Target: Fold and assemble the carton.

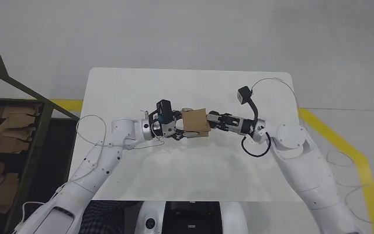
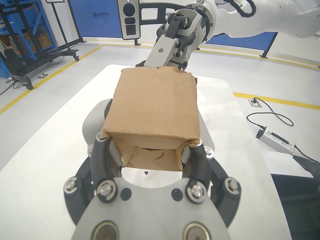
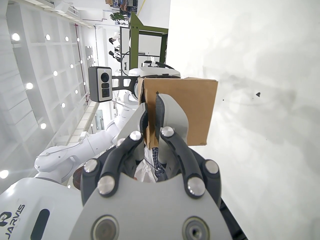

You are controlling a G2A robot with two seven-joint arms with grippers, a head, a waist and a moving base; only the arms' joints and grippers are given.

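Note:
A small brown carton [image 1: 196,122] hangs above the middle of the white table [image 1: 146,88], held from both sides. My left gripper [image 1: 180,127] clamps the carton [image 2: 152,106] across its width, one finger on each side wall; its near end flaps sit folded inward. From the opposite end my right gripper [image 1: 211,121] is shut on a thin edge flap of the carton [image 3: 197,111], pinched between its two pads [image 3: 160,112]. In the left wrist view the right gripper [image 2: 162,61] stands just behind the carton's far edge.
A dark green rack [image 1: 17,140] with flat cardboard blanks stands off the table's left side. Yellow floor tape [image 1: 327,131] runs past the right side. A power strip [image 2: 275,139] with cable lies on the floor.

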